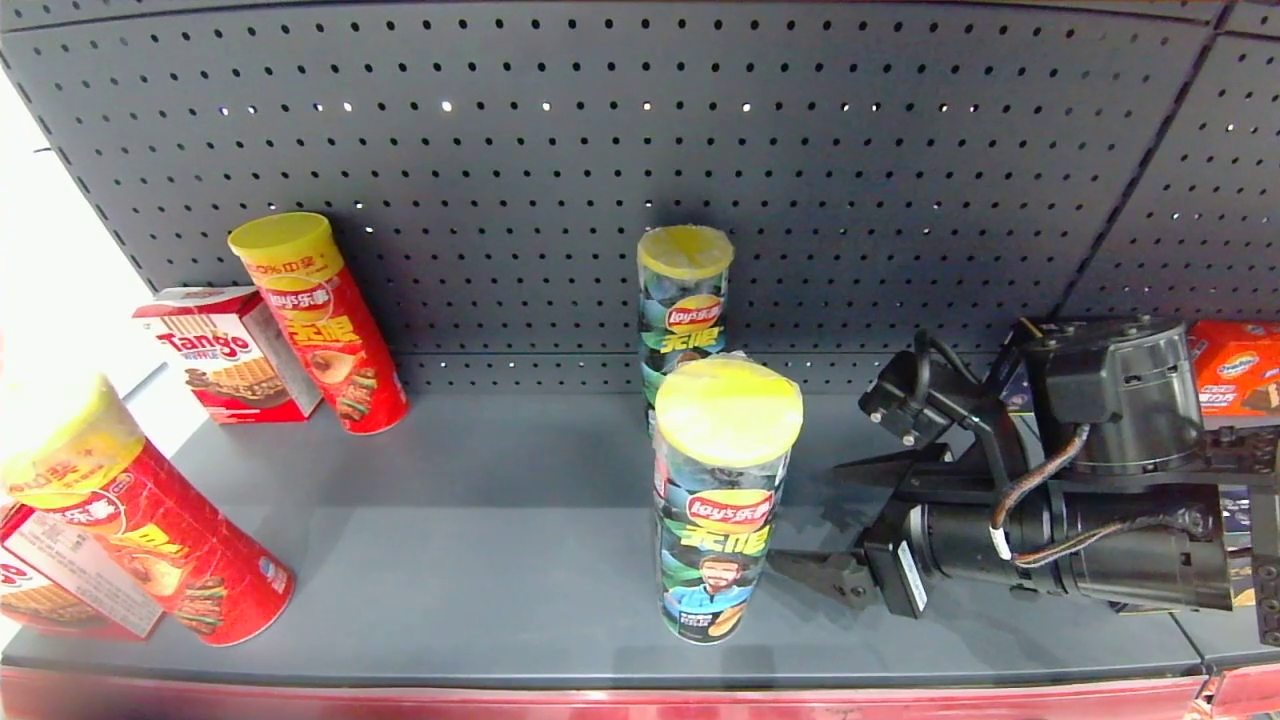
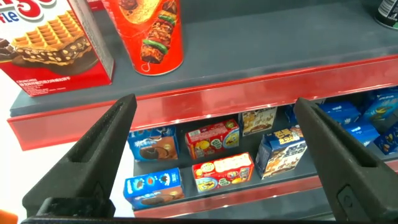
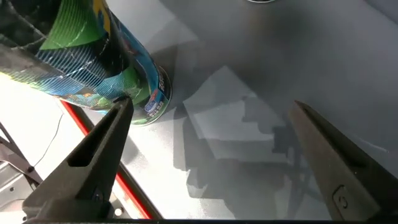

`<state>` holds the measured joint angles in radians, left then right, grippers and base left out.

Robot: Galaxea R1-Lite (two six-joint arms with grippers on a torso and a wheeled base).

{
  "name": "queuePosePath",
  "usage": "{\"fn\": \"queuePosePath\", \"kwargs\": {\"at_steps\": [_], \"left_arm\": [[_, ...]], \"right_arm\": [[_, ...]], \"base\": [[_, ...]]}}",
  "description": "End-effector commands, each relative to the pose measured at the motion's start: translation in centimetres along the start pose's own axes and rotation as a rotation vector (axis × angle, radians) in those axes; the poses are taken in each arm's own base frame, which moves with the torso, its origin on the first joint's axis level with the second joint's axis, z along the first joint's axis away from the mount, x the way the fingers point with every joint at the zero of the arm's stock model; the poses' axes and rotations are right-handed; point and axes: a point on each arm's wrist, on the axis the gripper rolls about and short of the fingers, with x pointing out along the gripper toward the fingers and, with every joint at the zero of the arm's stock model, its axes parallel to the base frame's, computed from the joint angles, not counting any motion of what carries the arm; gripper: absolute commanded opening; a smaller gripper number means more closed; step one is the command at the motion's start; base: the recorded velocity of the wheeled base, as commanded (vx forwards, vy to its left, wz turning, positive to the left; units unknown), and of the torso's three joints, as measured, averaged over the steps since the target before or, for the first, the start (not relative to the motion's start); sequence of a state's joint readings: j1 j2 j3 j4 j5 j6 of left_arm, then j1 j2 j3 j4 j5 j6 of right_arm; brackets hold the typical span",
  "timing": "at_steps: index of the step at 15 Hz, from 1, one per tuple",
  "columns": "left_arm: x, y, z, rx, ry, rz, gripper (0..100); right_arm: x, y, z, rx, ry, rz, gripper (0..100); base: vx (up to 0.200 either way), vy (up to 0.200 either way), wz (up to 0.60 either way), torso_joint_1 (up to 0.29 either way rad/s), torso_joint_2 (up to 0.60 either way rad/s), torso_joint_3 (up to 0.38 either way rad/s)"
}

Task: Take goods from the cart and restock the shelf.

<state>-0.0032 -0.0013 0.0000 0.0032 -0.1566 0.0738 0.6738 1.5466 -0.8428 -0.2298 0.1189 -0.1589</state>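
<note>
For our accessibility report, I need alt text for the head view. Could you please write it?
A green chip can stands near the front of a grey shelf, a second green can stands upright behind it, and the right pincer is open just beside the front one. Red chip cans and wafer boxes stand at the shelf's left end.

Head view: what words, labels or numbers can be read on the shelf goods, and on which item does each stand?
I quote no print; here is where it stands.
Front green can: logo badge, large characters below.
Rear green can: same badge and characters.
Rear red can: badge, characters, text band under lid.
Wafer box: large name on front.
Orange box: logo, too blurred.
</note>
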Motion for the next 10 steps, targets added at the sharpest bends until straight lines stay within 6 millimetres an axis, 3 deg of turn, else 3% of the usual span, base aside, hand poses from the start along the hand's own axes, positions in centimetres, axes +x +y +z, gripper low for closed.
{"fn": "queuePosePath", "kwargs": {"at_steps": [1, 10], "left_arm": [[0.01, 0.00, 0.00, 0.000, 0.001, 0.000, 100], [0.01, 0.00, 0.00, 0.000, 0.001, 0.000, 100]], "right_arm": [[-0.04, 0.12, 0.03, -0.003, -0.002, 0.004, 100], [0.53, 0.81, -0.01, -0.015, -0.001, 0.028, 100]], "base": [[0.000, 0.000, 0.00, 0.000, 0.00, 0.000], [0.000, 0.000, 0.00, 0.000, 0.00, 0.000]]}}
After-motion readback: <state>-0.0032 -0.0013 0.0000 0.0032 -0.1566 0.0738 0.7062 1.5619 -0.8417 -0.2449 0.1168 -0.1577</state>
